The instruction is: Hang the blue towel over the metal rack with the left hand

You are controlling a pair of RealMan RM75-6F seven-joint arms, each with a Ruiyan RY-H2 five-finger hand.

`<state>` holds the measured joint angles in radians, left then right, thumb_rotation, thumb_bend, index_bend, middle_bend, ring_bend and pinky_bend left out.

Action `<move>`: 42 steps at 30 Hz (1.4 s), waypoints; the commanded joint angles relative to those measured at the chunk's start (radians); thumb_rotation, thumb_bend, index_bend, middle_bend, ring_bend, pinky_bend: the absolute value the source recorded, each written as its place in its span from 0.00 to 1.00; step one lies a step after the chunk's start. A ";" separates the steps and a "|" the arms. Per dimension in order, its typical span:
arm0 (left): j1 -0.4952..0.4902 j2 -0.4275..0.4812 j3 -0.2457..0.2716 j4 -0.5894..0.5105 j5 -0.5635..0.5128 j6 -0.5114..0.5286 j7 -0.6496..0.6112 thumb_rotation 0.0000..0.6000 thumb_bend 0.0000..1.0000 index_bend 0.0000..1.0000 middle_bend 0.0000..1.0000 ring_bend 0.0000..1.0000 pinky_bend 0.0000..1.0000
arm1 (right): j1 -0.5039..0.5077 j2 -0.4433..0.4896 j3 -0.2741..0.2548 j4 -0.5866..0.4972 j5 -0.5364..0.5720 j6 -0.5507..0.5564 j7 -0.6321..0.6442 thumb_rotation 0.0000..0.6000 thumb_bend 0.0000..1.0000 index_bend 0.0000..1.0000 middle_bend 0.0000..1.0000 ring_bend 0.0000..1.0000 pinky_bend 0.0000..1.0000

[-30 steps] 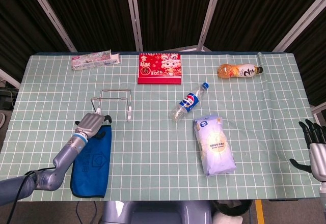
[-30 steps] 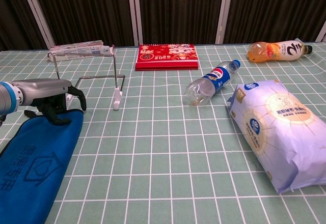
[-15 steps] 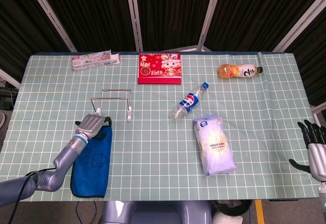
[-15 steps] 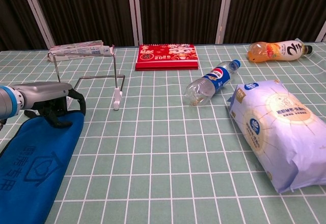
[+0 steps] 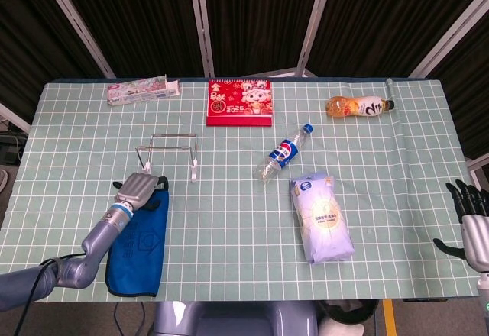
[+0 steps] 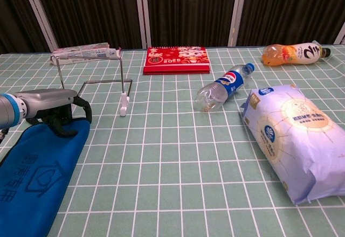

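Blue towel (image 5: 139, 238): lies flat on the green checked tablecloth (image 5: 229, 221) at the lower left of the head view, long edge running toward the bottom of the frame; a dark printed emblem shows on its upper face (image 6: 21, 179).

Left hand (image 5: 138, 189): rests at the towel's far end, palm down, dark fingers (image 6: 60, 125) curled onto the cloth edge; whether the cloth is actually pinched, I cannot tell.

Metal rack (image 5: 170, 153): thin wire frame standing just above the left hand in the head view, near the towel but apart from it.

Right hand (image 5: 474, 225): at the lower right edge of the head view, off the table, fingers apart, holding nothing.

Other items:
- red calendar (image 5: 240, 102), top centre;
- toothpaste box (image 5: 143, 89), upper left;
- orange drink bottle (image 5: 359, 106), upper right, on its side;
- clear cola bottle (image 5: 283, 152), centre, on its side;
- white packet (image 5: 322, 217), right of centre, just below the cola bottle.
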<state>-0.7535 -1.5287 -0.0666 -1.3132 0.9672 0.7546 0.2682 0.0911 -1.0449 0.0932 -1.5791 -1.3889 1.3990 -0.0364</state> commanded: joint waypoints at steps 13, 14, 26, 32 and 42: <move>0.014 0.022 -0.007 -0.041 0.005 0.038 0.016 1.00 0.46 0.60 0.97 0.96 1.00 | -0.003 0.003 -0.003 -0.003 -0.009 0.008 0.006 1.00 0.00 0.00 0.00 0.00 0.00; 0.014 0.023 -0.007 -0.042 0.005 0.038 0.017 1.00 0.49 0.61 0.97 0.96 1.00 | -0.003 0.004 -0.003 -0.003 -0.009 0.009 0.007 1.00 0.00 0.00 0.00 0.00 0.00; 0.025 0.057 -0.007 -0.092 0.026 0.052 0.008 1.00 0.70 0.82 0.97 0.96 1.00 | -0.003 0.006 -0.005 -0.008 -0.014 0.010 0.009 1.00 0.00 0.00 0.00 0.00 0.00; 0.043 0.148 -0.009 -0.205 0.076 0.089 -0.011 1.00 0.70 0.89 0.97 0.96 1.00 | -0.007 0.011 -0.006 -0.012 -0.023 0.019 0.020 1.00 0.00 0.00 0.00 0.00 0.00; 0.088 0.337 -0.036 -0.491 0.064 0.275 0.119 1.00 0.71 0.91 0.97 0.96 1.00 | -0.018 0.025 -0.008 -0.020 -0.046 0.047 0.051 1.00 0.00 0.00 0.00 0.00 0.00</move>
<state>-0.6826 -1.2411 -0.0885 -1.7386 1.0429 0.9737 0.3432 0.0736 -1.0214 0.0849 -1.5989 -1.4333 1.4447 0.0129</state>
